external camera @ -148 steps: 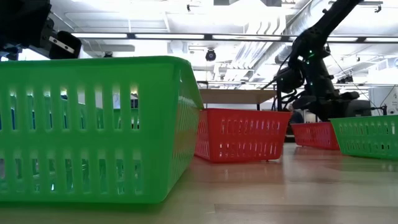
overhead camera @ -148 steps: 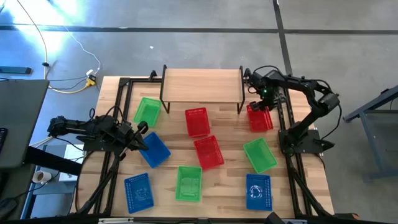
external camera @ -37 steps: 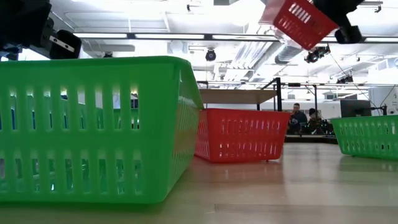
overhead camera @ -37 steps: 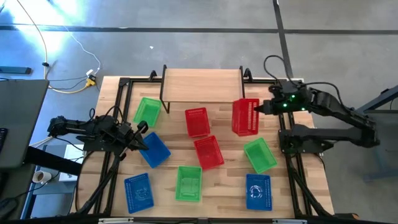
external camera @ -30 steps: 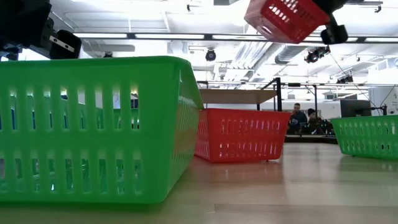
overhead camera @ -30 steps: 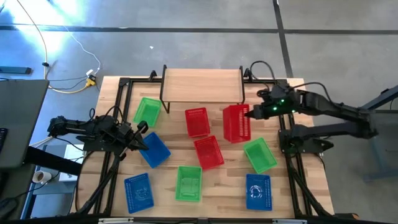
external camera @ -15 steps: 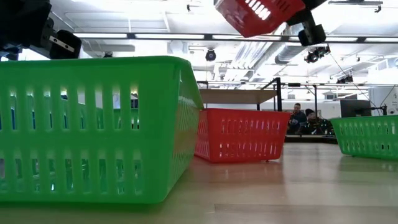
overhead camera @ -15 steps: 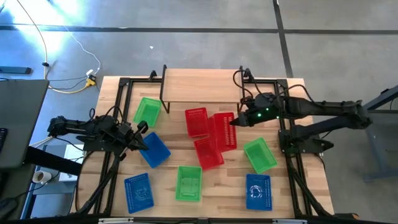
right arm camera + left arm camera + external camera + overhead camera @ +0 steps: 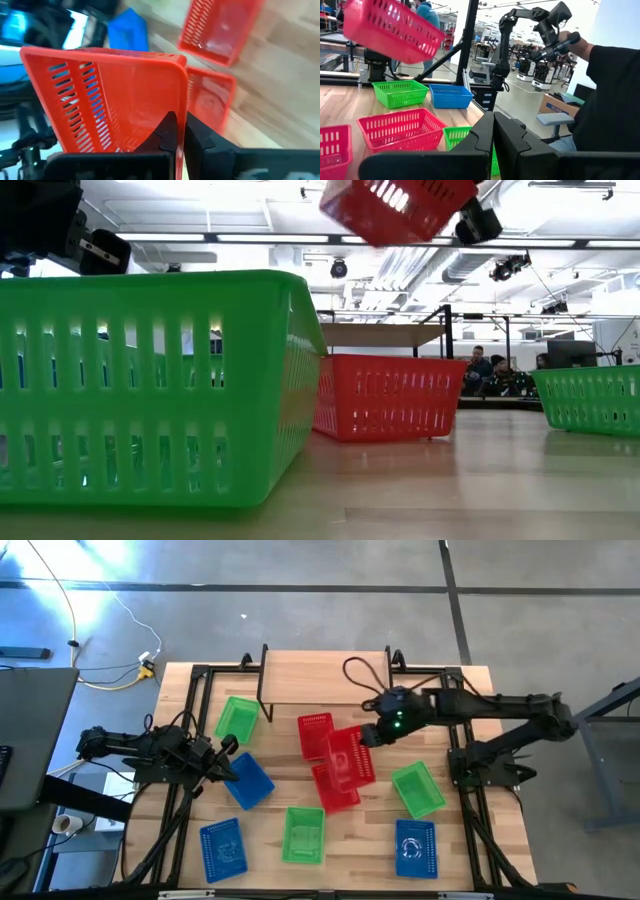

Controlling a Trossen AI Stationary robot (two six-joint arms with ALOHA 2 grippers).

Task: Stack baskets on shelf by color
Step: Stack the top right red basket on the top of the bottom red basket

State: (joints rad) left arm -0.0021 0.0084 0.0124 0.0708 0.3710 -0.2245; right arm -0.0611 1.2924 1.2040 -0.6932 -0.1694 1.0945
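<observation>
Above table centre: right gripper point(image 9: 368, 736) fingers clamp red basket point(image 9: 350, 754) rim.

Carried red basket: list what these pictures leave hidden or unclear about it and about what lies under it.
- Low view: the carried red basket is cut off by the top edge, and so is the right gripper holding it.
- High view: it covers parts of the two red baskets on the table, so how they lie beneath it is hidden.
- Right wrist view: the basket's wall fills only part of the picture; the shelf is out of view.
</observation>
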